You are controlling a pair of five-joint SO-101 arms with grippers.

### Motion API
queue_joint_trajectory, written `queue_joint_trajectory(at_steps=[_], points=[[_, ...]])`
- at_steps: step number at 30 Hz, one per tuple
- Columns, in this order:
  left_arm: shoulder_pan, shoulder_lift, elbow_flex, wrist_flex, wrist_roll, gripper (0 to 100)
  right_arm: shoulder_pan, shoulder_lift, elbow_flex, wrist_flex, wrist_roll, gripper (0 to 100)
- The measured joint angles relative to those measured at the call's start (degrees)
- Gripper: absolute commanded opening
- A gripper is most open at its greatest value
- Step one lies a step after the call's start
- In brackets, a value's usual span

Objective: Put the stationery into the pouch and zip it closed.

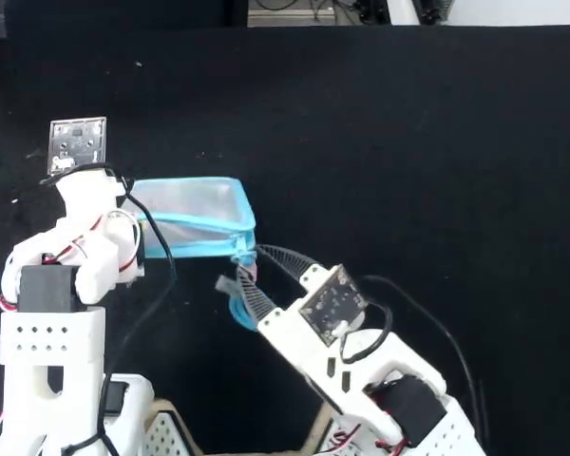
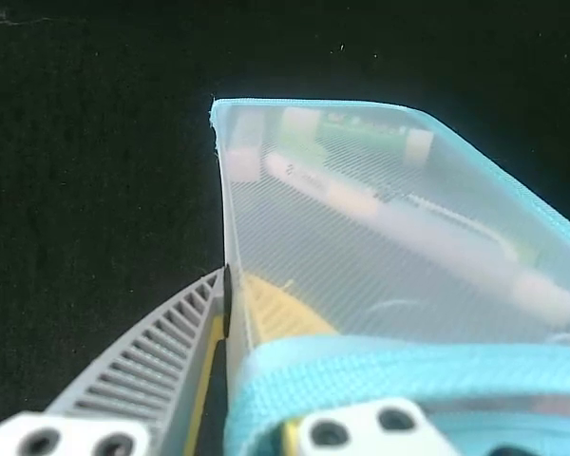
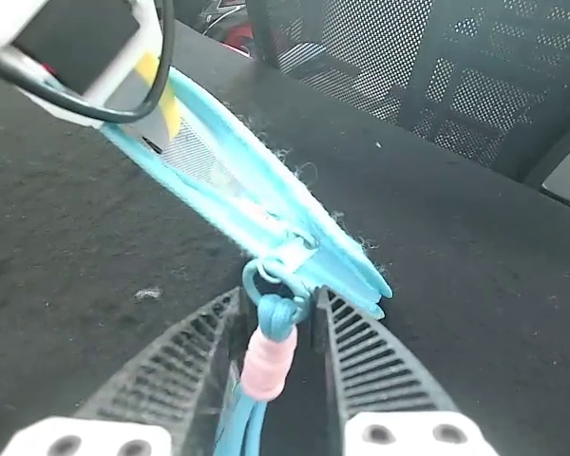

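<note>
Clamps translucent cyan-trimmed mesh pouch (image 1: 195, 214), 9 o'clock end, in left gripper (image 2: 236, 296); has pink-beaded cord pull (image 3: 266, 366) between part-open jaws of right gripper (image 3: 275, 302).

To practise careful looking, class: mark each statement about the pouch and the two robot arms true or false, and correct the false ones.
1. The pouch lies untouched on the table. False: the left jaws grip one end of it, and the right jaws are at its zip end.
2. White pens show through the pouch's mesh side. True.
3. The zip pull sits between the right jaws. True.
4. The pouch's trim is red. False: it is light blue.
</note>
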Motion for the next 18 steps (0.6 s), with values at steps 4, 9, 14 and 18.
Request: queue_joint_trajectory(at_steps=[4,9,14,18], points=[[0.0,0.0,0.0,0.0,0.0,3,0.0,0.0,0.0,0.0,1.7,1.8],[-0.1,0.0,0.0,0.0,0.0,3,0.1,0.0,-1.1,1.7,4.9,1.8],[-0.1,0.0,0.0,0.0,0.0,3,0.1,0.0,-1.3,2.0,5.3,1.8],[-0.1,0.0,0.0,0.0,0.0,3,0.1,0.0,-1.3,2.1,5.5,1.8]])
